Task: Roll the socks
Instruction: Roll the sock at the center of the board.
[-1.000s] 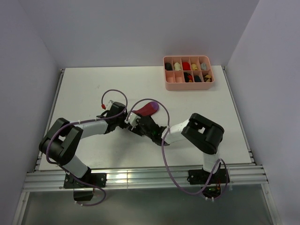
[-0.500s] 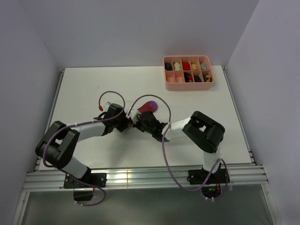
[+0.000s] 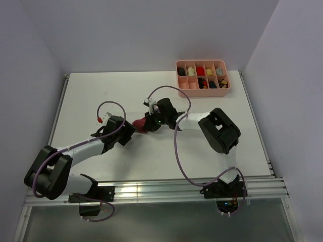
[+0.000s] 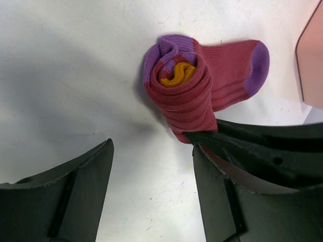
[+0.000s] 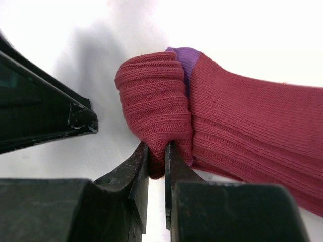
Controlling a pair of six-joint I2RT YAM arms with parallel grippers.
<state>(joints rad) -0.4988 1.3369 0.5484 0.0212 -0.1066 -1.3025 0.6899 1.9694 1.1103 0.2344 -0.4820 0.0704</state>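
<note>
My right gripper (image 5: pixel 154 151) is nearly closed, pinching a fold of the half-rolled sock (image 4: pixel 186 88) near the middle of the bench (image 3: pixel 91 96), I judge to stop it unwinding. My left gripper (image 4: pixel 151 146) stands wide just beside the roll, touching nothing. From above the arms cover most of the sock, and I cannot see how deep the pinch goes.

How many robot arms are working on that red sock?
2. The left arm reaches in from the near left; the right arm comes from the near right, its end effector pinching the sock.
</note>
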